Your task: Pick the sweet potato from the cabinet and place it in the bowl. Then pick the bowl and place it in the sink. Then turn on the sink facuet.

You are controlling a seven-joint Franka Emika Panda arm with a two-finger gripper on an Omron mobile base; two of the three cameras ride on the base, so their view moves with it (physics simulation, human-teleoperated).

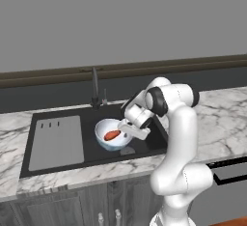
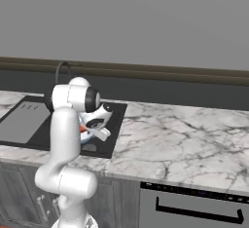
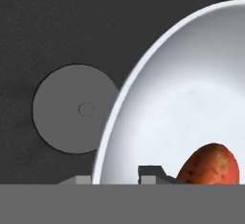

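Inside the black rectangular sink (image 1: 144, 145), we have our gripper astride the round white bowl's rim. Our gripper (image 1: 124, 134) is open around that rim, the reddish-orange sweet potato (image 1: 112, 134) lying just beside the fingertips (image 3: 152, 172).

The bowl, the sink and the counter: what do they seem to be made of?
Bowl: probably glazed ceramic, smooth white inside with soft shading.
Sink: matte black, perhaps composite or coated metal; no shine.
Counter: looks like polished white marble, with grey veins.

No text, label, brand, number or sign can be read on any surface in these pictures.
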